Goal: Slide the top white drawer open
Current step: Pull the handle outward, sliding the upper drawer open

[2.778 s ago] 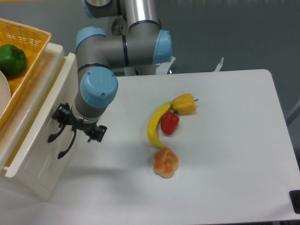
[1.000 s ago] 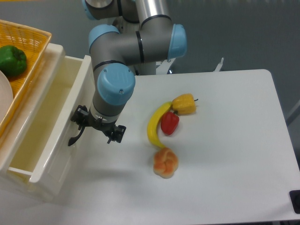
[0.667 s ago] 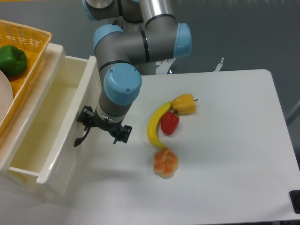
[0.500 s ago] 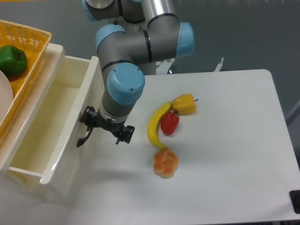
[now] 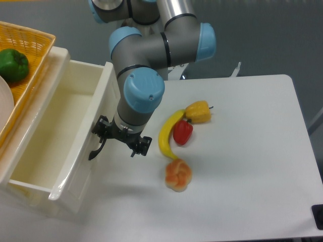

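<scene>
The top white drawer (image 5: 97, 102) stands pulled well out of the cream cabinet at the left, and its bare inside (image 5: 45, 146) shows. Its curved black handle (image 5: 94, 151) hangs on the front panel, facing the table. My gripper (image 5: 108, 137) points down at the upper end of that handle, under the arm's blue-capped wrist (image 5: 143, 94). It is wide open at the handle. The fingertips stick out on both sides below the wrist.
A yellow woven basket (image 5: 35, 43) on the cabinet top holds a green pepper (image 5: 12, 64) and a white plate (image 5: 2, 108). On the white table (image 5: 252, 166) lie a banana (image 5: 168, 135), a yellow pepper (image 5: 199, 112), a red pepper (image 5: 182, 132) and an orange pastry (image 5: 177, 175).
The drawer has slid from nearly closed to far open, moving right with my gripper on its handle. The lower drawer's handle is now covered by the open drawer.
</scene>
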You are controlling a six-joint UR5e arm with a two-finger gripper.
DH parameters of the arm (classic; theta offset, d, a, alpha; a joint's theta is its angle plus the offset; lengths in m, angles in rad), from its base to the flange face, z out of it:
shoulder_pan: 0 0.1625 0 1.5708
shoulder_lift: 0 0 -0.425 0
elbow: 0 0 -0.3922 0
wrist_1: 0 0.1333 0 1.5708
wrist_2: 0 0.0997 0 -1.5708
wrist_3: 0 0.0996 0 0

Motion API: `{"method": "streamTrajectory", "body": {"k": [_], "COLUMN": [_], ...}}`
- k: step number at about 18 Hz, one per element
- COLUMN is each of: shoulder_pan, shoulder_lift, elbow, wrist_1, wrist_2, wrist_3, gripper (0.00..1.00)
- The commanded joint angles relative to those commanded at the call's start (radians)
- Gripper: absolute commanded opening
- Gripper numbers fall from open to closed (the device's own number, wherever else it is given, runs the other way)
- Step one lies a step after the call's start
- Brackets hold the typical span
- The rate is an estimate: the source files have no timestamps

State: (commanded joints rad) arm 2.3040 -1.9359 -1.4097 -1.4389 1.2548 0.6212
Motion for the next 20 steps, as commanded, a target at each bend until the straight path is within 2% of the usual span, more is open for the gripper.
{"method": "streamTrajectory", "body": {"k": [20], "shoulder_pan": [0.041], "shoulder_lift": [-0.014], "elbow": [0.015], "wrist_1": [-0.002], "wrist_2": [0.009], "wrist_3": [0.043], "gripper": [1.00]}}
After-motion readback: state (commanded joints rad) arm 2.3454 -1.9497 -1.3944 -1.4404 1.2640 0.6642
